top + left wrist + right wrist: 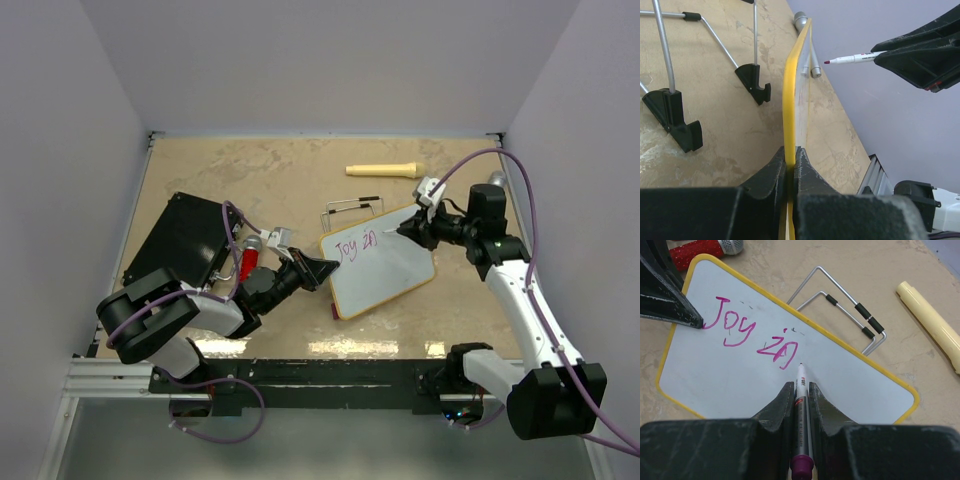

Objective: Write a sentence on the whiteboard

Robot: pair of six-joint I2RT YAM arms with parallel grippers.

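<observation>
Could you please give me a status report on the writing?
Left end effector shut on whiteboard rim. Right end effector shut on marker. Sentence reads "Joy in", unfinished. Nothing in the way.

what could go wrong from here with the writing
The left gripper pinches the whiteboard at one edge only, so pressure from the marker may pivot or slip it.
The sentence, so far "Joy in", already fills nearly half its line; later words may get cramped.
From the left wrist view the marker tip looks clear of the board, so a stroke could skip.
</observation>
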